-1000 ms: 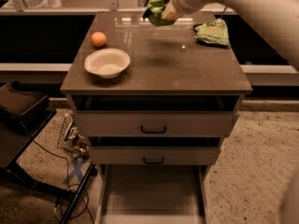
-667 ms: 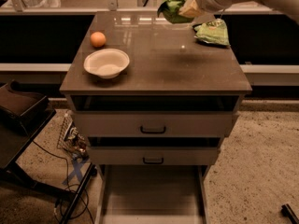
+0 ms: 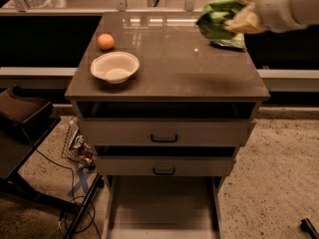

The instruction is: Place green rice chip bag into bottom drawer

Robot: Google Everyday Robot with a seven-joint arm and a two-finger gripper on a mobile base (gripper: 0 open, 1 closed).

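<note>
Obs.: the green rice chip bag (image 3: 215,18) is off the cabinet top (image 3: 174,76), held in the air over its far right corner. The gripper (image 3: 238,22) has its fingers closed on the bag's right side, and the foil bunches where they pinch. The bag looks to be carried only by that pinch, with nothing under it. Judgement: it is held high so that it clears the countertop and the paler green bag (image 3: 230,42) lying flat just below it.

The bottom drawer (image 3: 162,203) stands pulled out at the near edge of the scene. Its plain floor is exposed and nothing is visible in it. Judgement: it has been left open, but the bag is being carried off to the right, not to it. The two drawers above it, each with a black handle (image 3: 164,138), sit further in, though the slots above their fronts are dark and open.

A white bowl (image 3: 114,67) and an orange (image 3: 105,42) sit at the left of the top, well apart from the bag and off the likely path.

Arm pose: the white forearm (image 3: 286,6) enters from the far right edge. It runs roughly level, with the wrist pointing left and the gripper leading. Bag and drawer are well apart, and the carry is going off to the right.
</note>
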